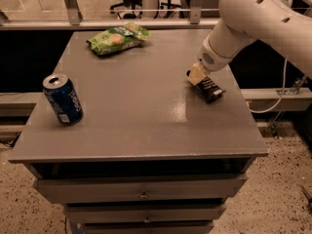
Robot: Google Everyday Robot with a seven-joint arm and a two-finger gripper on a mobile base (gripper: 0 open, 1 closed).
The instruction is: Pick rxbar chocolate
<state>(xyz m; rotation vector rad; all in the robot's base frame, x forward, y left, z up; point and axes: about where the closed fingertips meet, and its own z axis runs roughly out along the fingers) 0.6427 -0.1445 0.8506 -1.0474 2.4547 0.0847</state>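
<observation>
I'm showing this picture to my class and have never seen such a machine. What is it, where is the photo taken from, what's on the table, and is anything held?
One photo, looking down at a grey table from in front. The white arm is a robot's; its tool sits at the right, against the end of a dark chocolate rxbar. It grips the bar. A green snack bag lies at the back, a blue can stands left.

The gripper (196, 75) is low over the right side of the table (146, 126), at the far-left end of the rxbar (211, 88), which it is lifting near the right edge. A can (63, 99) stands near left, and a bag (118, 38) lies far back.
</observation>
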